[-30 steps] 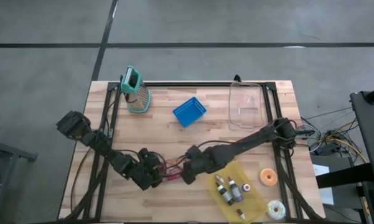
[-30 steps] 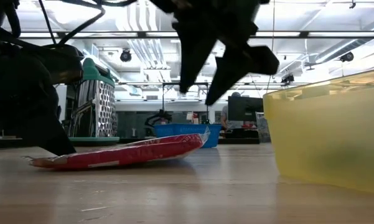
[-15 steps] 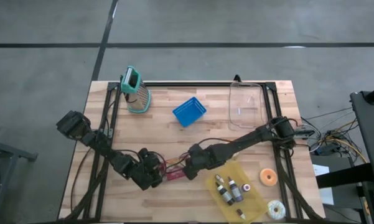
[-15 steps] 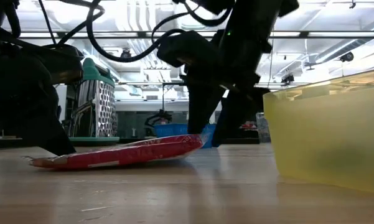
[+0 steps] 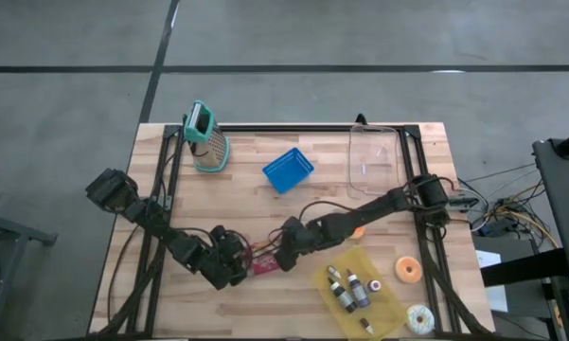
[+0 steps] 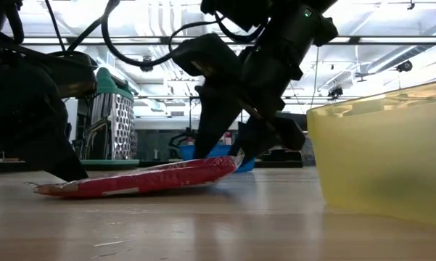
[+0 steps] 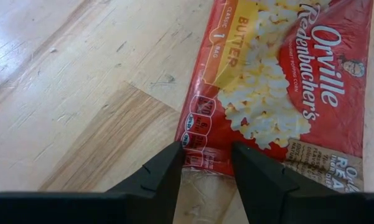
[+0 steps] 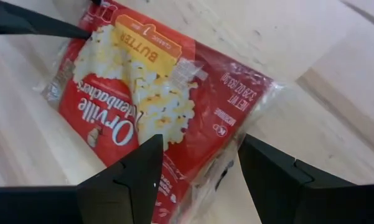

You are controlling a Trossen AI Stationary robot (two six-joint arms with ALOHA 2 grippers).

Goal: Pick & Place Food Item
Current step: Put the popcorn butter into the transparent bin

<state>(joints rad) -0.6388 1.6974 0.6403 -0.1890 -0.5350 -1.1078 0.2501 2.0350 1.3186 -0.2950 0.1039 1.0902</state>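
A red popcorn bag (image 5: 263,263) lies flat on the wooden table near its front edge, between my two grippers. My left gripper (image 7: 206,168) is open, and the bag's clear sealed left end (image 7: 202,177) lies in the gap between its fingers. My right gripper (image 8: 199,168) is open and low over the bag's right end (image 6: 228,165), slanting down, one finger on each side of that end. Whether any finger touches the bag, I cannot tell.
A yellow tray (image 5: 390,305) with small bottles sits at the front right, with two donuts (image 5: 408,271) beside it. Farther back stand a blue basket (image 5: 288,170), a teal grater (image 5: 208,142) and a clear container (image 5: 374,161).
My right gripper has come down and toward the table's left edge, onto the popcorn bag's right end, tipping steeper and staying open. The bag has lain still.
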